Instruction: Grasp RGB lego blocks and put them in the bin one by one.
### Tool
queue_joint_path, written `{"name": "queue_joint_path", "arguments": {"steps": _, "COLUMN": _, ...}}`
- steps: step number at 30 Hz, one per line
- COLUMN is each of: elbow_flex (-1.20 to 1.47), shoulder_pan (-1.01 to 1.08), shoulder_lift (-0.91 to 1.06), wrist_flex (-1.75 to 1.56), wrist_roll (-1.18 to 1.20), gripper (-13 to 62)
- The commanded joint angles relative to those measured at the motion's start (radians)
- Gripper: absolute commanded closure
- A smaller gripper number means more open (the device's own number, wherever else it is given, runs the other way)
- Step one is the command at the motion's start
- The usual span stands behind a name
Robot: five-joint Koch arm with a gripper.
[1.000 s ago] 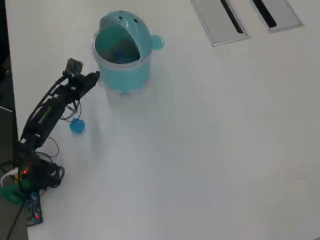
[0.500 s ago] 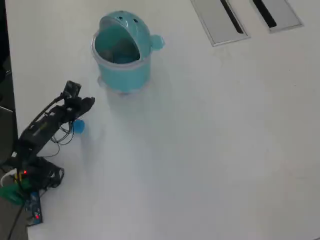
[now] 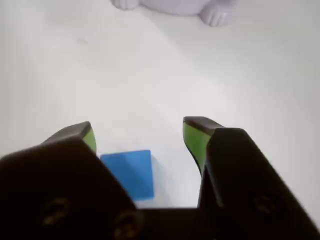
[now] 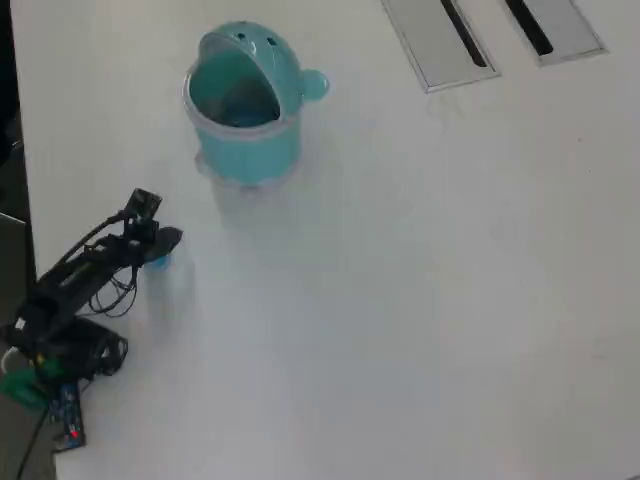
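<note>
The smooth white desk (image 4: 420,300) carries two grey slotted panels (image 4: 495,35) at its far edge. The round teal plastic bin (image 4: 245,100), with a domed, holed hood and a small side knob, stands near the far left corner. The black arm (image 4: 80,275) reaches from the left edge. Its gripper (image 3: 140,137) hangs low with fingers (image 3: 197,137) spread wide, their inner faces padded green. A flat-faced, square blue block (image 3: 130,172) lies on the desk between them, beside the left finger in the wrist view.
</note>
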Motion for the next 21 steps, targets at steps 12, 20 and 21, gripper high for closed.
{"name": "queue_joint_path", "arguments": {"steps": 12, "elbow_flex": 0.104, "shoulder_pan": -0.015, "shoulder_lift": 0.094, "wrist_flex": 0.021, "wrist_roll": 0.006, "gripper": 18.0}}
{"name": "queue_joint_path", "arguments": {"steps": 20, "elbow_flex": 0.147, "shoulder_pan": -0.048, "shoulder_lift": 0.095, "wrist_flex": 0.011, "wrist_roll": 0.012, "gripper": 18.1}}
{"name": "queue_joint_path", "arguments": {"steps": 21, "elbow_flex": 0.147, "shoulder_pan": -0.052, "shoulder_lift": 0.094, "wrist_flex": 0.011, "wrist_roll": 0.012, "gripper": 18.1}}
